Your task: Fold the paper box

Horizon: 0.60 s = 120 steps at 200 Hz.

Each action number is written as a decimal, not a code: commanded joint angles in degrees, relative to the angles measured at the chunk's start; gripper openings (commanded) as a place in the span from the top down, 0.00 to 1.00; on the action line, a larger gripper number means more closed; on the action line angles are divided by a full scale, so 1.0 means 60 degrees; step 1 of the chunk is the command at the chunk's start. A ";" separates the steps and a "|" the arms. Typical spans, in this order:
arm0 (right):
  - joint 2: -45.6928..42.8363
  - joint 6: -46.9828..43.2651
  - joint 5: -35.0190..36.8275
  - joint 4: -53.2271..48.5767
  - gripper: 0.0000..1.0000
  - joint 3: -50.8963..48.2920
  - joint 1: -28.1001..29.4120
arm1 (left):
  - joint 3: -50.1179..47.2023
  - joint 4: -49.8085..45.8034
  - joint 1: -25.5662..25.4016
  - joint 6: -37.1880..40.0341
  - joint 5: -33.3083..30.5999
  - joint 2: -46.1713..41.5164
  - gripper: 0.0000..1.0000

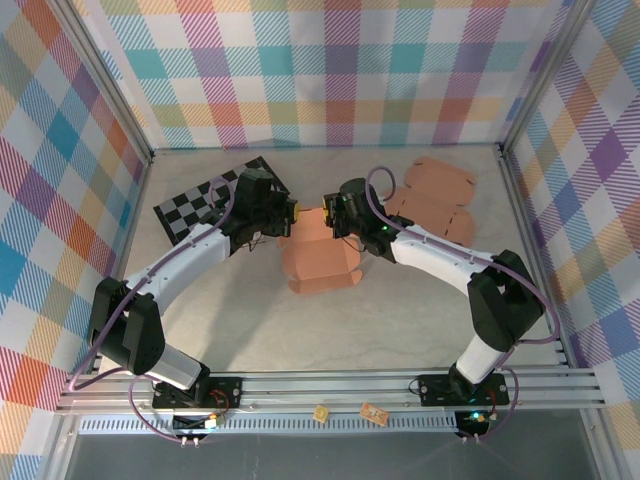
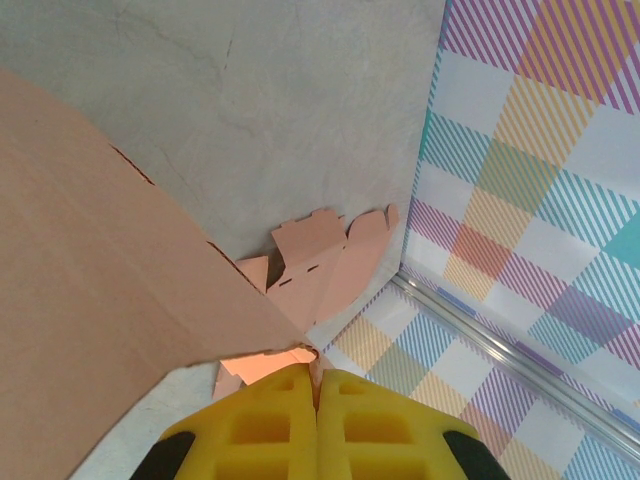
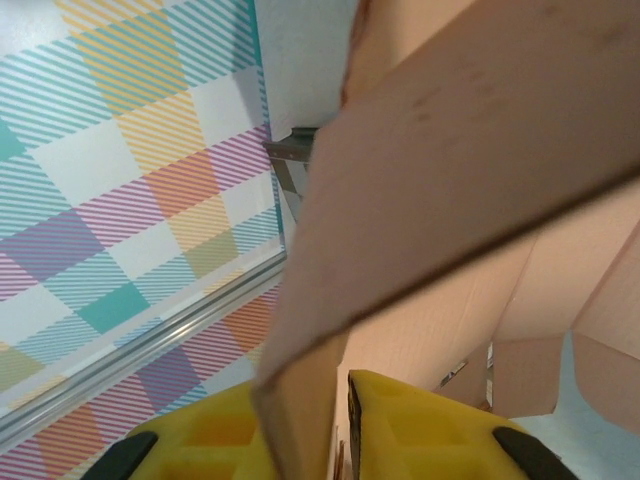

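The salmon paper box (image 1: 318, 262) stands partly folded at the table's middle, its back wall raised between both grippers. My left gripper (image 1: 295, 212) is at the box's upper left edge. In the left wrist view its yellow fingers (image 2: 318, 375) are pressed together, shut on a corner of the cardboard panel (image 2: 100, 280). My right gripper (image 1: 327, 212) is at the upper right edge, facing the left one. In the right wrist view a cardboard flap (image 3: 450, 150) runs down between the yellow fingers (image 3: 340, 385), which are partly open around it.
A second flat, unfolded salmon box blank (image 1: 435, 195) lies at the back right; the left wrist view has it near the wall (image 2: 320, 265). A black-and-white chequered mat (image 1: 205, 200) lies at the back left. Plaid walls enclose the table on three sides.
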 commanded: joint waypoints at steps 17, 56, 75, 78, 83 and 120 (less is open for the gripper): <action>0.0108 -0.0071 -0.0002 0.0055 0.80 0.0380 0.0042 | -0.0064 0.0005 -0.0118 -0.0089 0.0082 -0.0082 1.00; 0.0163 -0.0071 -0.0172 -0.0065 0.86 0.0425 0.0049 | -0.0075 0.0023 -0.0121 -0.0092 0.0071 -0.0065 1.00; 0.0159 -0.0054 -0.0162 -0.0126 0.85 0.0435 0.0054 | -0.0060 -0.0021 -0.0136 -0.0078 0.0086 -0.0029 1.00; 0.0148 -0.0059 -0.0159 -0.0150 0.84 0.0446 0.0054 | -0.0060 -0.0024 -0.0140 -0.0077 0.0099 -0.0028 1.00; 0.0143 -0.0097 -0.0147 -0.0179 0.82 0.0478 0.0056 | -0.0079 -0.0025 -0.0139 -0.0077 0.0088 -0.0020 1.00; 0.0127 -0.0255 -0.0219 -0.0671 0.76 0.0771 0.0049 | -0.0060 -0.0039 -0.0172 -0.0092 0.0039 0.0008 1.00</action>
